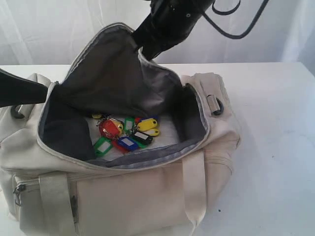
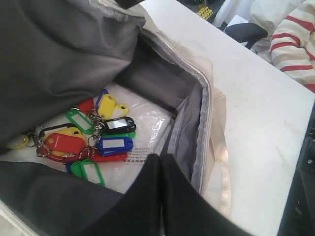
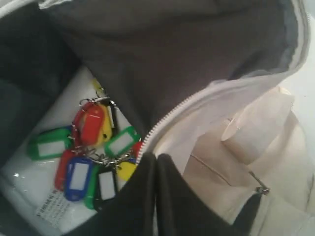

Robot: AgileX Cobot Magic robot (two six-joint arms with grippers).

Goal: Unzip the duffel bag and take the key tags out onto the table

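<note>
The cream-white duffel bag (image 1: 147,196) stands unzipped on the white table (image 1: 275,123), its dark grey lining showing. The key tags (image 1: 125,132), a red, green, yellow and blue bunch, lie on the bag's floor (image 2: 93,135) (image 3: 93,152). My right gripper (image 1: 142,49) reaches down from above. It is shut on the far zipper flap and holds it up (image 3: 156,156). My left gripper (image 1: 47,92) is at the bag's left rim, its fingers pressed together at the lining edge (image 2: 161,156).
A clear plastic sheet with a white barcode label (image 2: 142,157) lies under the tags. A webbing strap (image 1: 194,187) hangs down the bag's front. A black cable (image 1: 236,24) loops behind the right arm. Someone's striped sleeve (image 2: 295,39) shows beyond the table's edge.
</note>
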